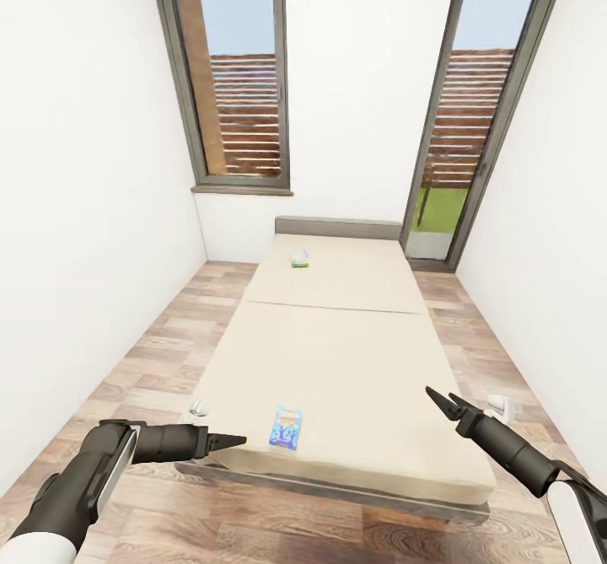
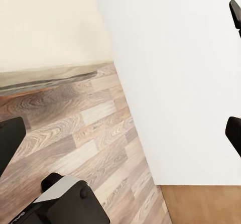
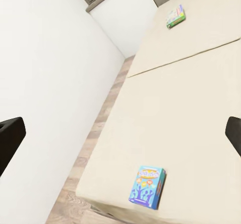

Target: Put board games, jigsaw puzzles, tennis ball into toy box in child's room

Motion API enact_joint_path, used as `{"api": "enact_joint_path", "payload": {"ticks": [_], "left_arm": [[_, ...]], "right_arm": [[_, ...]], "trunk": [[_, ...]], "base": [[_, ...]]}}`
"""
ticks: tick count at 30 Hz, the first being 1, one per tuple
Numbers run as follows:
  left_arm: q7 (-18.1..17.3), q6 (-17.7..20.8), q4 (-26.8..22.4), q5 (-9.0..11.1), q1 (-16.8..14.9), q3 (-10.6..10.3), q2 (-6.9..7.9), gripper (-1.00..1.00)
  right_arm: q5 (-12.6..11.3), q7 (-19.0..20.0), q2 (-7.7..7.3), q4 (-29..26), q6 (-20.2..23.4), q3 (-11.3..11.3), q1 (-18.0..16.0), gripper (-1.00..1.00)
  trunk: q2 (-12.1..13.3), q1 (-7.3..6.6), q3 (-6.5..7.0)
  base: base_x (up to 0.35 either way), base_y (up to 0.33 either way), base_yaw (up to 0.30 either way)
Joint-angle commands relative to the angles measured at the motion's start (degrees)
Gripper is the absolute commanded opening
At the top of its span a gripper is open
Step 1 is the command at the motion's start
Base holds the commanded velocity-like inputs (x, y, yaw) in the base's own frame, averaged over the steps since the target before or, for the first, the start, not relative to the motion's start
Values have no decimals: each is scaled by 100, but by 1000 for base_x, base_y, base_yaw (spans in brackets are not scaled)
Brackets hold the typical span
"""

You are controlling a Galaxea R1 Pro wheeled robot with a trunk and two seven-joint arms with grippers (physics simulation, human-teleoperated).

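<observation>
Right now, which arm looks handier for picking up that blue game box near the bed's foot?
Probably the left: the left gripper sits just beside the blue board game, while the right gripper hovers farther off.

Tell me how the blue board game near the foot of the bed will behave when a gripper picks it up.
The blue board game looks like a thin, flat printed box, so it is probably stiff and light. It lies flat on the cream bed, so it should not roll or tip. Being low on soft bedding, its edges may be hard for fingers to get under, and it may slide when pushed.
</observation>
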Motion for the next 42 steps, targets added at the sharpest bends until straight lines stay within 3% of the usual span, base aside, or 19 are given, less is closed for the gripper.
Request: {"api": "enact_joint_path", "payload": {"ticks": [1,34,36,42], "left_arm": [[-20,60,-2,1,-5,4,0,100],[148,69,8,-13,-8,7,0,100],[259,72,9,-14,-10,17,0,100],[1415,117,12,-10,-16,49,-35,100]], "right_arm": [[-38,4,1,-1,43,-6,-5,100],[-40,-26,3,-2,26,6,-5,100],[-39,-28,3,-2,25,8,-5,100],[-9,-73,9,-20,49,30,-5,100]], "trunk": [[-12,4,-12],[-12,4,93],[-12,4,94],[-12,4,94]], "base": [[15,0,0],[99,-25,-104],[12,-1,-6],[4,0,-2]]}}
